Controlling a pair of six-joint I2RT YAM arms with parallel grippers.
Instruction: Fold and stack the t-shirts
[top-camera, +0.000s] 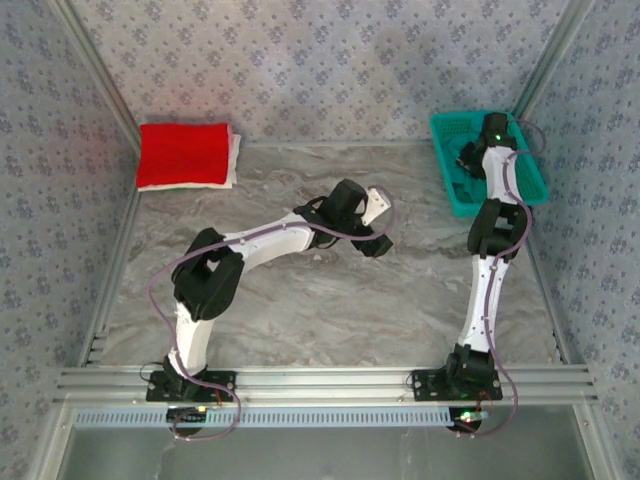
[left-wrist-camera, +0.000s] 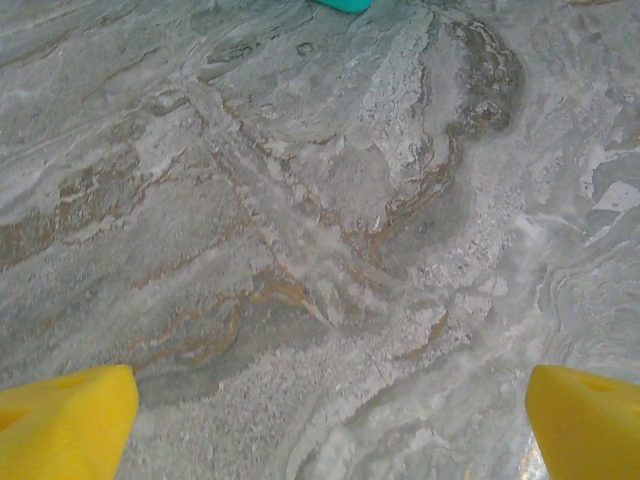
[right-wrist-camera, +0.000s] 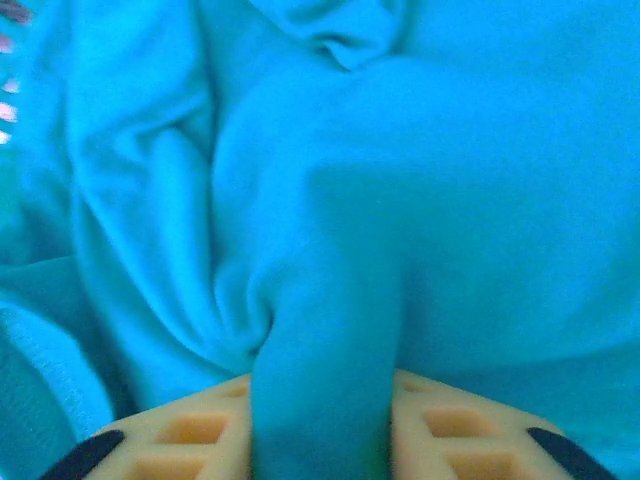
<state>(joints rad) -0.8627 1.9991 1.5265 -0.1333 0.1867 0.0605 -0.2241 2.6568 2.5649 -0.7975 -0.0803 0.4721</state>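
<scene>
A folded red t-shirt (top-camera: 182, 153) lies on a folded white one (top-camera: 233, 160) at the back left of the table. A crumpled teal t-shirt (right-wrist-camera: 400, 180) spreads across the right wrist view. My right gripper (right-wrist-camera: 322, 430) is closing on a raised fold of it, which is between the yellow pads (right-wrist-camera: 180, 435). From above, that gripper (top-camera: 470, 160) reaches down into the teal basket (top-camera: 445, 175). My left gripper (top-camera: 378, 225) hovers over the middle of the table, open, with bare marble between its yellow fingertips (left-wrist-camera: 70, 420).
The teal mesh basket stands at the back right corner, against the patterned wall. Walls close in the table on the left, back and right. A corner of the basket (left-wrist-camera: 345, 4) shows at the top of the left wrist view.
</scene>
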